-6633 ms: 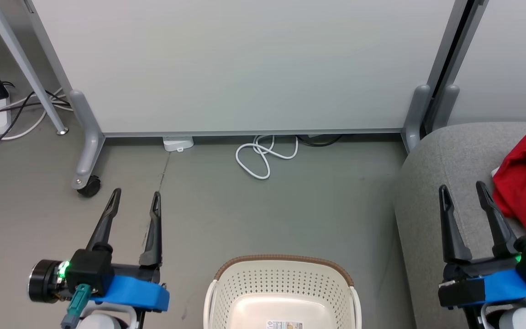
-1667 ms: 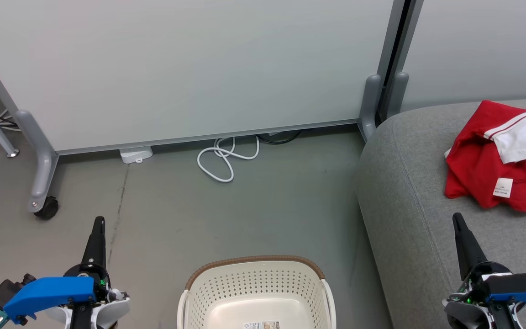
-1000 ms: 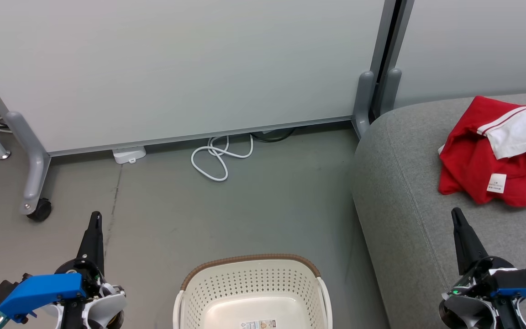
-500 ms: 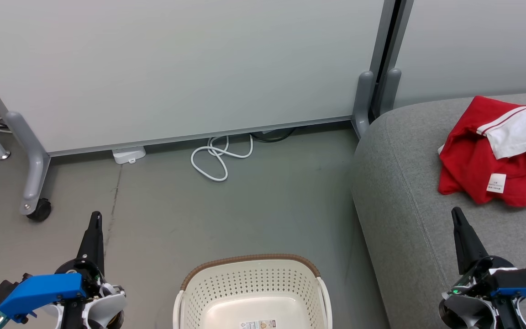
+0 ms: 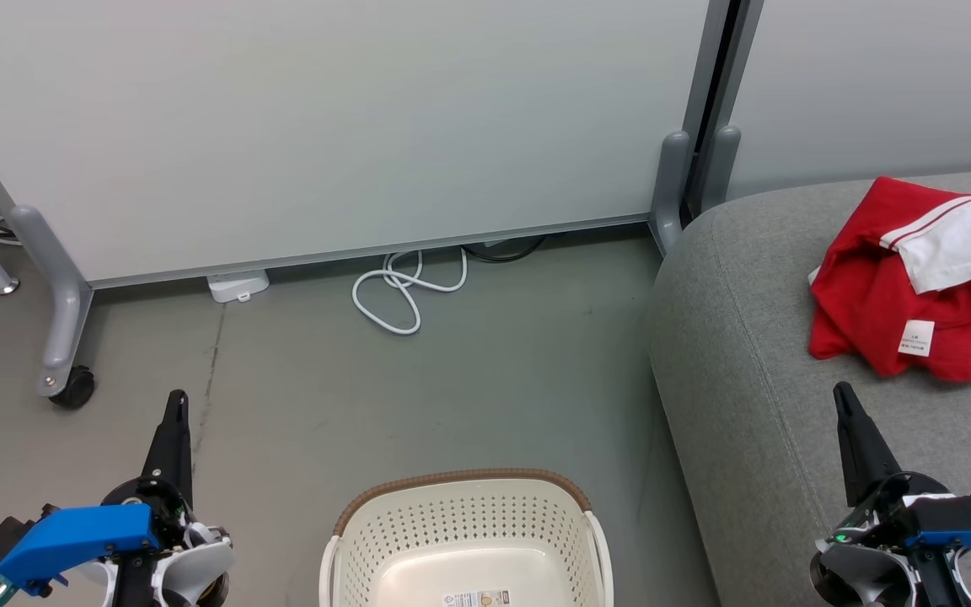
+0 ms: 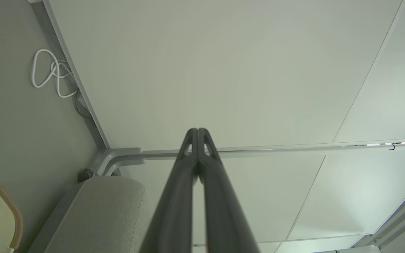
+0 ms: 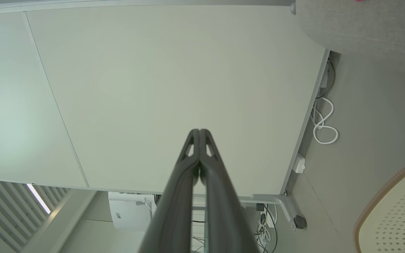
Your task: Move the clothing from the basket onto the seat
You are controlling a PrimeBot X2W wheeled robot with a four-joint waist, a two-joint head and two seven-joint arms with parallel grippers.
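Legible marking: none. The clothing point(image 5: 890, 312), a crumpled red heap with a white striped sleeve uppermost, carries a small white tag point(image 5: 916, 337) with dark print too small to read. A printed sticker point(image 5: 479, 599) lies on the floor of the basket point(image 5: 460, 482), cut by the head view's bottom edge; its text cannot be made out either. Left gripper point(image 5: 174, 398): jaws clenched tip to tip, grasping nothing and touching nothing, held above the grey floor point(image 5: 469, 396) to the basket's left. The left wrist view confirms the two fingers pressed together along their length point(image 6: 197, 130). Right gripper point(image 5: 841, 394): jaws likewise clenched and empty, poised over the seat point(image 5: 747, 379) near its front edge, short of the clothing and not in contact with it; the right wrist view shows the same closed pair point(image 7: 199, 131). The clothing lies on the seat towards its far right, well apart from the basket, which stands on the floor just beside the seat's left flank. A white cable point(image 5: 401, 291) lies coiled on the floor at the foot of a pale partition panel point(image 5: 325, 126).
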